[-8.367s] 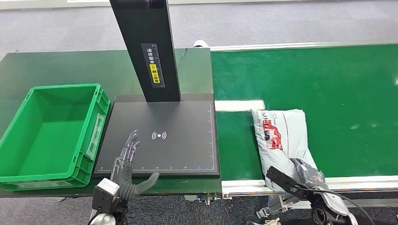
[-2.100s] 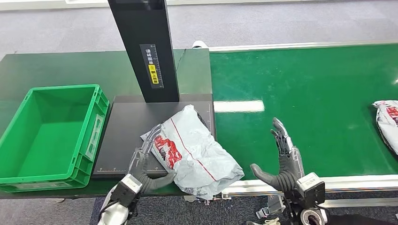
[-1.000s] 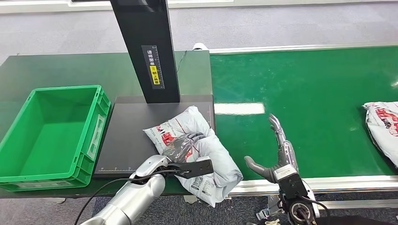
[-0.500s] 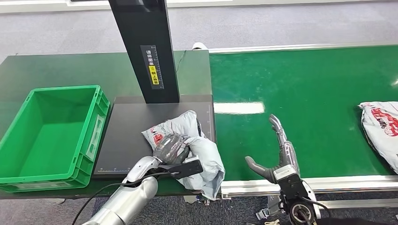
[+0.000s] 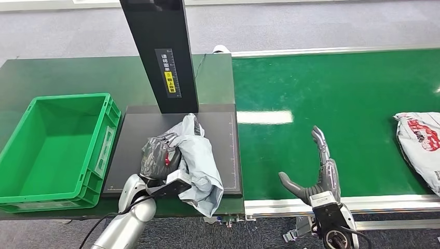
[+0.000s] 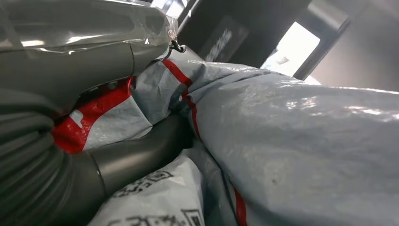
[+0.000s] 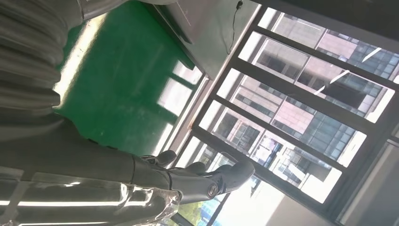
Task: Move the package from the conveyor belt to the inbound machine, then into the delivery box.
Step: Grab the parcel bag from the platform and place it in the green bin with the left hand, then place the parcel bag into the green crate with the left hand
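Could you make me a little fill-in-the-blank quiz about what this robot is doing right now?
1. The grey package on the black scanner plate is held by the robot's ____ hand.
2. The green crate holds ____.
3. The right hand hovers over the green ____, fingers spread.
4. A second package lies on the belt at the far ____.

Missing words: left; nothing; belt; right

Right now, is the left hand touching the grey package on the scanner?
Touching. The left wrist view shows the left hand with its thumb pressed into the folds of the package.
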{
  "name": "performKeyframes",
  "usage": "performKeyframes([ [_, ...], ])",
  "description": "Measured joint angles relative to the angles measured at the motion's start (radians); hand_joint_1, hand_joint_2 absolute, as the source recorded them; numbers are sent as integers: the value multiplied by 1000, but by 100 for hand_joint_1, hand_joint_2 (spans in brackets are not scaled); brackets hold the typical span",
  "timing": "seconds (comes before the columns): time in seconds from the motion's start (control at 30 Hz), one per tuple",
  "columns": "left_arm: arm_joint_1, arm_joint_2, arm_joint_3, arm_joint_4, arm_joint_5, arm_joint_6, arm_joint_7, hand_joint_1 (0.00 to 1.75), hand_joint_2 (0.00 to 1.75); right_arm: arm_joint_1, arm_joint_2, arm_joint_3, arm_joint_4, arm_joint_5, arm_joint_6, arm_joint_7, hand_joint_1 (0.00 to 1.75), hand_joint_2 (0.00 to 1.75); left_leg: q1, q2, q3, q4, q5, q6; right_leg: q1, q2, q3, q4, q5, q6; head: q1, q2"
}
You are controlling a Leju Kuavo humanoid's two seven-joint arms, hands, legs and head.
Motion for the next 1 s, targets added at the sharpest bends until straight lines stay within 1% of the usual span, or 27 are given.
performKeyframes([
  [0.17,33,27,17,-143,-45,117,-23,175,175,4,1,11,-23,27,-9,9,0,175,0,0,-2,0,0,0,0,0,-1,0,0,0,0,0],
  [0.27,49,47,36,-223,-116,180,-26,175,175,-4,-1,18,-26,29,-9,13,0,175,0,0,-2,0,0,0,0,0,-1,0,0,0,0,0],
  [0.33,58,53,73,-271,-187,197,-47,175,175,-9,-4,21,-26,24,-10,13,0,175,0,0,-2,0,0,0,0,0,-1,0,0,0,0,0],
  [0.47,65,43,195,-338,-301,204,-92,175,175,-17,-12,26,-26,15,-12,13,0,175,0,0,-1,0,0,0,0,0,-1,0,0,0,0,0],
  [0.57,52,45,283,-350,-346,204,-62,175,175,-20,-18,27,-26,13,-13,13,0,175,0,0,-1,0,0,0,0,0,-2,0,0,0,0,0],
  [0.63,27,53,360,-329,-377,204,-21,175,175,-21,-24,28,-26,11,-14,13,0,175,0,0,-1,0,0,0,1,0,-2,0,0,0,0,0],
  [0.7,-5,65,449,-295,-403,204,-1,175,175,-21,-32,30,-26,7,-16,16,0,175,1,2,-1,0,1,0,1,1,-2,1,0,0,0,0],
  [0.87,-64,80,668,-212,-432,205,-6,175,175,-23,-54,39,-25,-5,-20,19,0,175,1,1,-2,0,1,0,1,1,-3,1,0,0,0,0],
  [1.0,-100,95,819,-150,-417,205,-8,175,175,-26,-68,48,-21,-13,-25,19,0,175,0,1,-3,0,1,0,1,1,-4,1,0,0,1,0],
])
